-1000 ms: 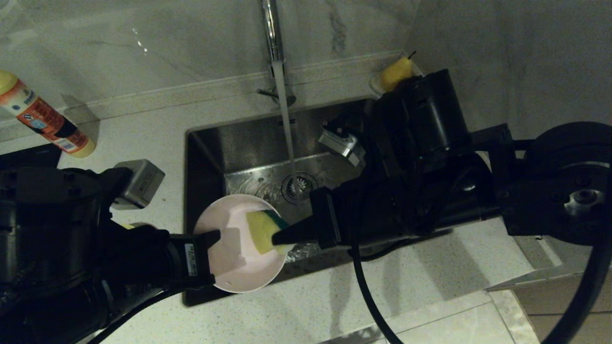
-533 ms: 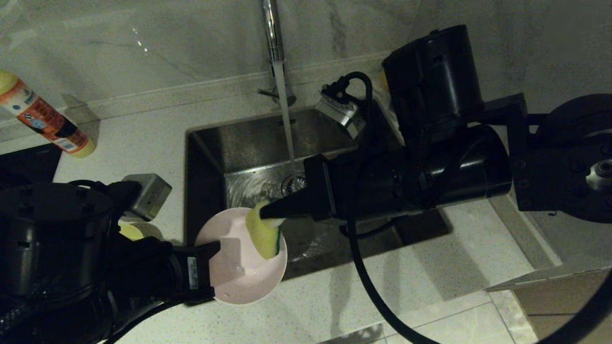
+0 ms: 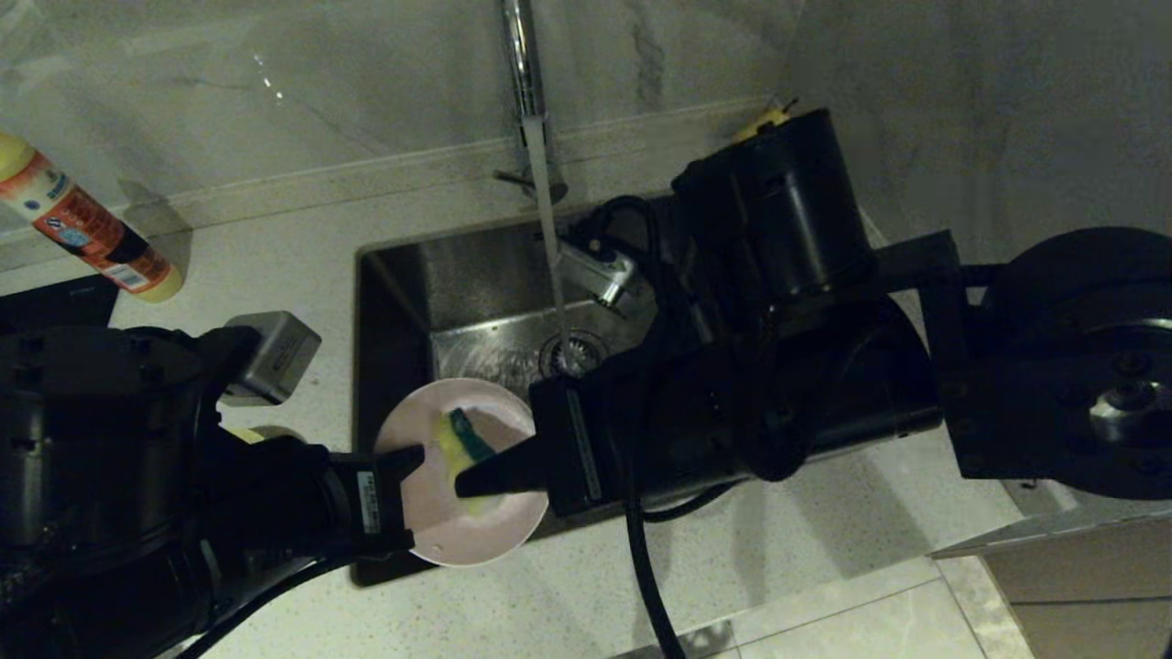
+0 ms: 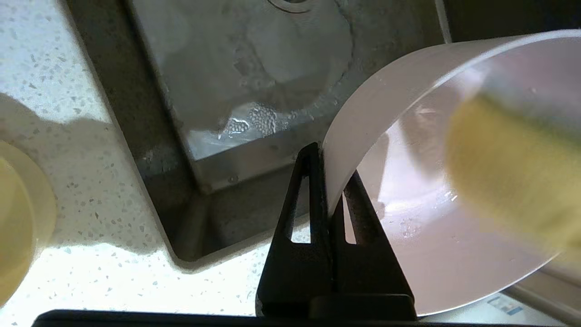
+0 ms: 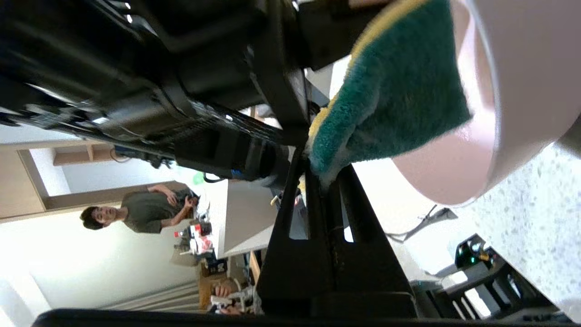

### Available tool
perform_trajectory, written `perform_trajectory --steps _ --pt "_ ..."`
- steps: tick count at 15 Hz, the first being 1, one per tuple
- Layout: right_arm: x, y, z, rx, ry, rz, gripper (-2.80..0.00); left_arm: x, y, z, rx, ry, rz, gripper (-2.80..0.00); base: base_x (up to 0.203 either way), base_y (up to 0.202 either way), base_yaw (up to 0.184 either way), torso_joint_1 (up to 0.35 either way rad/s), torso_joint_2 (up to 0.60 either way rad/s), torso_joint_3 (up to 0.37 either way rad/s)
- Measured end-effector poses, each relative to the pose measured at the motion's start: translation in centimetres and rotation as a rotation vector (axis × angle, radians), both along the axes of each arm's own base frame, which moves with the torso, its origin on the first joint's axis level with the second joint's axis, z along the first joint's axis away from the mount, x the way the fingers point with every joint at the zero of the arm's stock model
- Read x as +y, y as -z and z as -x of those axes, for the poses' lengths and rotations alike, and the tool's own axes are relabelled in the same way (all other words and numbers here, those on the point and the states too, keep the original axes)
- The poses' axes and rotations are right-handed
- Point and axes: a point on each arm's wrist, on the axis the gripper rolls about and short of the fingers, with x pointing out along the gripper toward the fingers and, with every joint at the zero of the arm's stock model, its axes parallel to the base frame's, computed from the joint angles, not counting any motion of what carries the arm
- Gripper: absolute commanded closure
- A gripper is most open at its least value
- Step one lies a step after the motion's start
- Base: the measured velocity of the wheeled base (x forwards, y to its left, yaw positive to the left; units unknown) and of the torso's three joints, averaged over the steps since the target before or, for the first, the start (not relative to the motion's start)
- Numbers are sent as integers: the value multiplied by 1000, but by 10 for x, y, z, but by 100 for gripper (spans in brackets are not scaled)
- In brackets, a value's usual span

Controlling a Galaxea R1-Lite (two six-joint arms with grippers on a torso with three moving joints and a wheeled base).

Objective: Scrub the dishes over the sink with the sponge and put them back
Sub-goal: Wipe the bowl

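Note:
A pale pink bowl (image 3: 467, 526) hangs tilted over the near left corner of the steel sink (image 3: 458, 275). My left gripper (image 3: 414, 455) is shut on its rim, one finger inside and one outside, as the left wrist view shows at the left gripper (image 4: 324, 181) on the bowl (image 4: 454, 236). My right gripper (image 3: 462, 483) reaches in from the right, shut on the green-and-yellow sponge (image 3: 458, 437). The sponge (image 5: 399, 100) presses against the inside of the bowl (image 5: 513, 91), pinched at one end by the right gripper (image 5: 317, 175). In the left wrist view the sponge (image 4: 508, 181) is a yellow blur.
Water runs from the faucet (image 3: 526, 82) down to the drain (image 3: 572, 352). A yellow bowl (image 4: 18, 218) stands on the speckled counter (image 3: 275, 265) left of the sink. An orange-and-white bottle (image 3: 82, 229) lies at the far left. A yellow fruit (image 3: 767, 117) peeks out behind the right arm.
My right gripper has swept the sponge from the bowl's right rim into its middle, nearer the left gripper, and the sponge now stands edge-on. The left gripper keeps its hold on the bowl.

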Motion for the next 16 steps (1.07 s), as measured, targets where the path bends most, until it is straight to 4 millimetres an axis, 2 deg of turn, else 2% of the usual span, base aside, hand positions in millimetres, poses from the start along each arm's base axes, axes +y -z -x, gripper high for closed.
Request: perform_trajectory --steps 4,8,16 --pt "7 8 -3 9 -2 12 0 2 -1 2 -7 1 4 0 0 0 0 0 0 0" --pt "10 5 -18 -11 28 -12 0 6 -3 7 -17 3 11 0 0 0 0 0 0 0" --pt "3 -11 -21 -42 52 -48 0 10 3 11 -5 -1 -1 0 0 0 0 0 0 0"
